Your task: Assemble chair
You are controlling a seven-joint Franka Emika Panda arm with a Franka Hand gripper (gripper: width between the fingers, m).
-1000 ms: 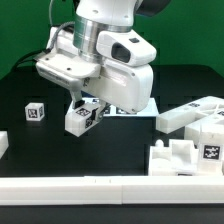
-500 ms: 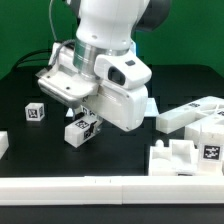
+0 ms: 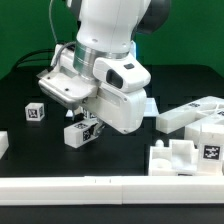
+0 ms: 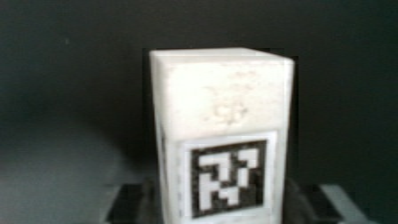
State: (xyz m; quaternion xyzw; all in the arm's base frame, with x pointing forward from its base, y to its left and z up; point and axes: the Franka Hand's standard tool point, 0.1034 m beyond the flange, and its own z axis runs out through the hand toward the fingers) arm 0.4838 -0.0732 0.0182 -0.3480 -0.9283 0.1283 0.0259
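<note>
White block point(image 4: 217, 100), gripper point(image 3: 84, 124) astride (possibly touching)

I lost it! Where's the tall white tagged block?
Exterior view, left of centre: the glossy white tagged block is beneath the gripper, right of a small white cube.

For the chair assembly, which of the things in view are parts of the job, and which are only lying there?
Belong to the job: larger tagged block; small tagged cube; flat slab; notched tagged part.

Only lying there: long white border rail; black table.
</note>
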